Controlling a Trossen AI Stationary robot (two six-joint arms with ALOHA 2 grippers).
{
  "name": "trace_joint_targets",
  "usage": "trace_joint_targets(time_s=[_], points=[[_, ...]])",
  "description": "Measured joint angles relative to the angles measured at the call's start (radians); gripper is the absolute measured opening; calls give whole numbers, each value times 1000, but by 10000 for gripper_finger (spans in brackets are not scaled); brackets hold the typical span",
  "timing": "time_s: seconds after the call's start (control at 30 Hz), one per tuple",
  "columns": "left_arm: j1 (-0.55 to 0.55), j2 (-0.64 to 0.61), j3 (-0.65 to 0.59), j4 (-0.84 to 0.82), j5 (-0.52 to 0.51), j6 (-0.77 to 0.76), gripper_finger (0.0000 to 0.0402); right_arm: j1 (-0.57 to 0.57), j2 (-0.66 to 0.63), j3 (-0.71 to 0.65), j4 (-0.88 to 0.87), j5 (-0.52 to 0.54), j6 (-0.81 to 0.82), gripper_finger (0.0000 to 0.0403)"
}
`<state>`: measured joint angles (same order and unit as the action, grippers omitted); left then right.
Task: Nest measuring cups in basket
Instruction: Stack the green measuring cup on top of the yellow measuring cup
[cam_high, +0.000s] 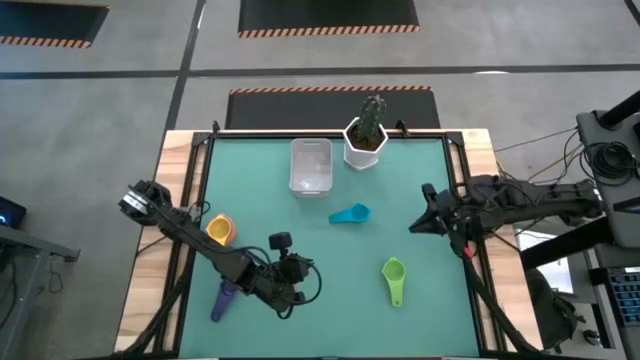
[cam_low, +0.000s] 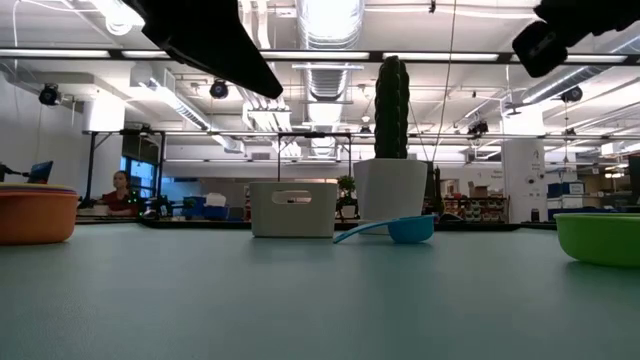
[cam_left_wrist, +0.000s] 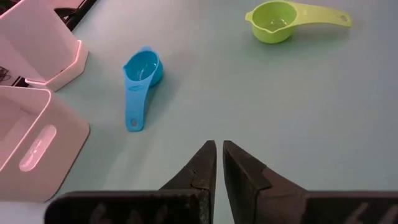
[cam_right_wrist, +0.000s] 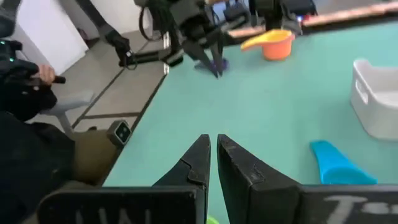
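Five cups lie on the teal mat: a yellow one nested in the orange (cam_high: 220, 230), plus purple (cam_high: 222, 298), blue (cam_high: 350, 213) and green (cam_high: 394, 275). The clear basket (cam_high: 310, 165) stands toward the far edge, with nothing in it that I can see. My left gripper (cam_high: 312, 279) hovers shut over the near-left mat, right of the purple cup, pointing toward the blue cup (cam_left_wrist: 142, 78) and green cup (cam_left_wrist: 277, 22). My right gripper (cam_high: 416, 228) hovers shut at the right side, right of the blue cup (cam_right_wrist: 339, 165). Neither holds anything.
A white hexagonal pot with a cactus (cam_high: 366, 138) stands at the far edge, just right of the basket. Black rails run along the mat's left and right sides. The mat's centre between the cups is bare. A person sits in the room far behind (cam_low: 120, 190).
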<state>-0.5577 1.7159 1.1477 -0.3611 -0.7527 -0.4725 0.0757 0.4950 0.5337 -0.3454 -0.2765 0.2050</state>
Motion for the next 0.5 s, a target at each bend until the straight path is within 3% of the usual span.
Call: trace_joint_targets(time_s=[0.5], points=[[5,0,0,2,0,15,11,310,59,-8,-62,301,223,18]])
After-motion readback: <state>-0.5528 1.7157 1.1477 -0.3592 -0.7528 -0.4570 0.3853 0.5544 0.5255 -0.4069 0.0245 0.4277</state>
